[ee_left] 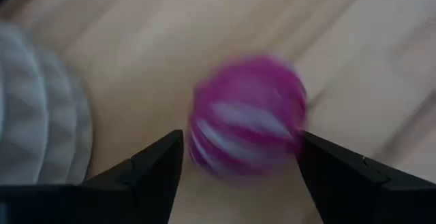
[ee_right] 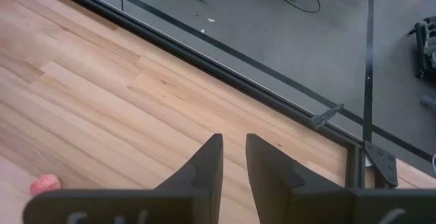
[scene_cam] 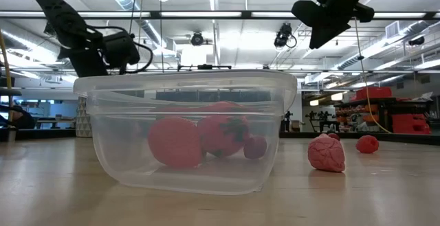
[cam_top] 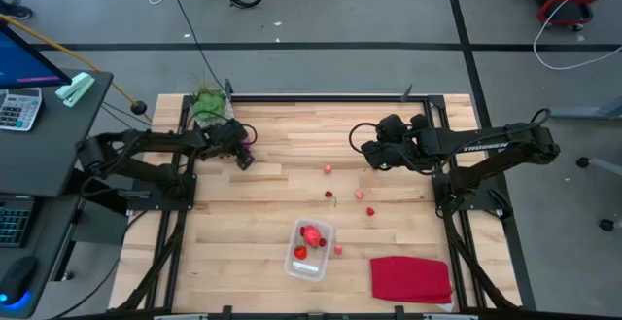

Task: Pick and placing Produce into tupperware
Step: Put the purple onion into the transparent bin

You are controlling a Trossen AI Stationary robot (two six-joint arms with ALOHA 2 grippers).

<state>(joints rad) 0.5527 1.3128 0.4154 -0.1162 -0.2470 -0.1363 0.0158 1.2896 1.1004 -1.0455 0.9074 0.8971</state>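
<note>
Your left gripper (ee_left: 238,166) sits upper left of the high view, by the potted plant (cam_top: 206,101), w/ its fingers spread either side of the purple striped ball (ee_left: 246,125). The ball fills most of the gap, but you can't tell if the pads touch it; prob. lined up that way so a squeeze takes it across its widest part. Your right gripper (ee_right: 234,159) waits upper right of centre, fingers nearly together, nothing btwn them. The clear tupperware (cam_top: 309,249) is at lower centre of the counter (cam_top: 272,194), w/ red produce already inside, incl. a strawberry (scene_cam: 223,135). Loose red pieces (cam_top: 360,195) lie mid-frame, btwn the arms, so either can reach. Red cloth (cam_top: 410,279) is lower right. Only writing is on the right arm, and reads 'TROSSEN'.
</note>
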